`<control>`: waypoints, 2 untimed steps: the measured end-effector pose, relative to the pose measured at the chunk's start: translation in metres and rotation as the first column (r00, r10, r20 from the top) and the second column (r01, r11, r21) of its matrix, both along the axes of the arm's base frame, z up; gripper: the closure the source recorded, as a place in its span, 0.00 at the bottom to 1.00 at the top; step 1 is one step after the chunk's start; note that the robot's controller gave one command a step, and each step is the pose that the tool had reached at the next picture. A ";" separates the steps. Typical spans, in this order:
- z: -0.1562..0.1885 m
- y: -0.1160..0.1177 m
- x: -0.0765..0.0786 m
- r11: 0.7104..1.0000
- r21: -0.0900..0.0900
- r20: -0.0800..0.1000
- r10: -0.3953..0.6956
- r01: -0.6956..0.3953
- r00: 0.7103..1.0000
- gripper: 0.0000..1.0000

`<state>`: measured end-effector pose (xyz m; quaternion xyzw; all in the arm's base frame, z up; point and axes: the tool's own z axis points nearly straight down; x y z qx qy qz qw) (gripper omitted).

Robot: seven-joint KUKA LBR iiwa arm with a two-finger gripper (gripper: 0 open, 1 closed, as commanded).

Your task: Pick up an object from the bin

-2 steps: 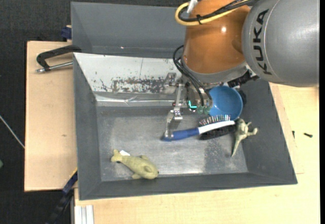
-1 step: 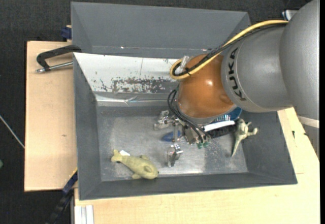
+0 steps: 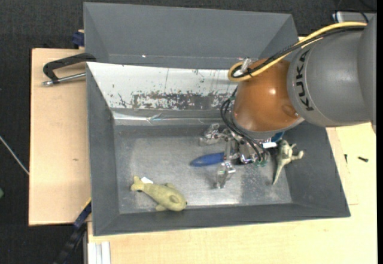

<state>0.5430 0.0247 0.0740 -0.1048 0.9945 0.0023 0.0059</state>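
Note:
My gripper [image 3: 216, 157] is low over the middle of the bin floor, under the arm's orange cover. Its two metal fingers stand apart, one toward the back wall and one toward the front, so it is open. A small blue oblong thing [image 3: 203, 161] lies on the floor in the gap between them, its left end sticking out; I cannot tell whether either finger touches it. A pale beige toy figure [image 3: 285, 159] lies just right of the gripper, partly hidden by the wrist.
A yellow-green fish-shaped toy [image 3: 159, 194] lies near the front left of the bin floor, well apart from the gripper. The arm comes in from the right and covers the bin's right rear part.

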 end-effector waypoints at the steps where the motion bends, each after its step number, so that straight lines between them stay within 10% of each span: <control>1: 0.001 0.001 0.002 1.000 -0.001 0.010 0.000 0.000 1.000 1.00; 2: 0.150 -0.019 -0.027 0.999 -0.005 0.001 -0.033 0.033 0.999 1.00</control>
